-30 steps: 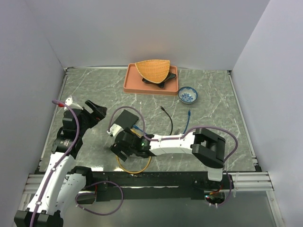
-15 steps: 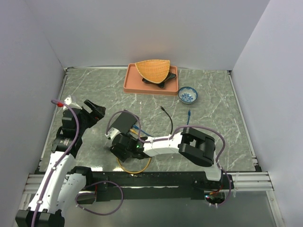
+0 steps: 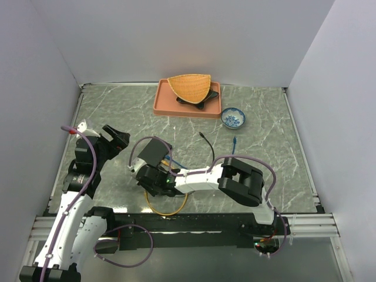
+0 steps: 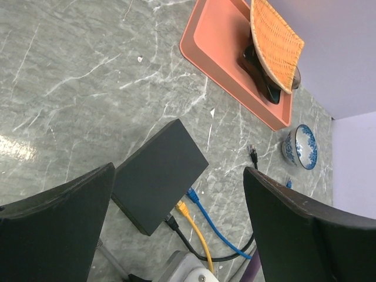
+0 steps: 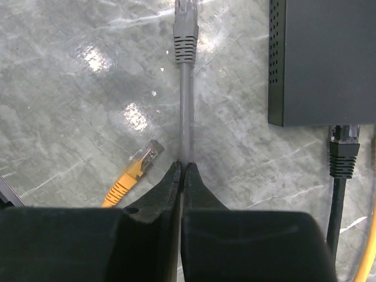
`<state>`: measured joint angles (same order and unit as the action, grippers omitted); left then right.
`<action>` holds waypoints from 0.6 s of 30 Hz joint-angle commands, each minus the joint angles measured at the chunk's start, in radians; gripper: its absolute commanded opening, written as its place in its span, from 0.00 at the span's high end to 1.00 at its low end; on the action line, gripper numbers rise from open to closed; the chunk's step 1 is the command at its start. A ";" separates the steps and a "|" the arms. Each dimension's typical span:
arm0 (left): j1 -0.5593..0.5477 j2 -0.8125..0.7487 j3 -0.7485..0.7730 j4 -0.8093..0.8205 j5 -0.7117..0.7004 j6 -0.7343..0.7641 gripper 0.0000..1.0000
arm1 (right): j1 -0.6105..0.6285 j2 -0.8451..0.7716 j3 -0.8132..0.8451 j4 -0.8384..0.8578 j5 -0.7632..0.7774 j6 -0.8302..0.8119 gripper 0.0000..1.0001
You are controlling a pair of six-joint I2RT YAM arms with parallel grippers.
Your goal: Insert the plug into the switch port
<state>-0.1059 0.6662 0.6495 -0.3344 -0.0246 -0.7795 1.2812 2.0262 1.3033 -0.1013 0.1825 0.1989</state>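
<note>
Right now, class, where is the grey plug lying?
In the right wrist view, the grey plug lies on the table at top centre, just left of the switch; its grey cable runs down into the shut right end effector.

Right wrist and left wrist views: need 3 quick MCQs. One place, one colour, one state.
1. In the right wrist view, the switch lies where from the grey plug? A left; B right; C beneath.
2. Colour of the cable in the right gripper? A blue; B grey; C black.
3. State of the left gripper? A open; B shut on a bowl; C shut on a tray.
Key: B, the switch fills the upper right corner; B, the grey cable runs into the closed fingertips; A, its fingers stand wide apart, gripping nothing.
</note>
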 commanded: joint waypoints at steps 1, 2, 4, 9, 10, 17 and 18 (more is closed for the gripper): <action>0.005 -0.017 0.044 -0.020 -0.021 0.013 0.04 | 0.007 0.023 0.014 -0.003 -0.048 0.008 1.00; 0.006 -0.019 0.042 -0.020 -0.026 0.011 0.04 | 0.006 0.016 0.008 0.002 -0.051 0.002 1.00; 0.006 -0.025 0.038 -0.017 -0.034 0.011 0.04 | 0.009 -0.009 -0.013 0.023 -0.052 -0.004 1.00; 0.005 -0.031 0.039 -0.023 -0.046 0.013 0.04 | 0.009 -0.072 -0.042 0.057 -0.087 -0.019 1.00; 0.006 -0.033 0.038 -0.025 -0.051 0.016 0.04 | 0.009 -0.083 -0.053 0.072 -0.106 -0.023 1.00; 0.005 -0.046 0.045 -0.054 -0.100 0.017 0.04 | 0.009 -0.159 -0.076 0.095 -0.155 -0.044 1.00; 0.006 -0.050 0.041 -0.049 -0.100 0.019 0.04 | 0.009 -0.165 -0.075 0.095 -0.153 -0.049 1.00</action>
<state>-0.1051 0.6426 0.6552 -0.3817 -0.0834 -0.7750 1.2831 1.9594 1.2289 -0.0525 0.0608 0.1680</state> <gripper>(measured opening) 0.963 0.021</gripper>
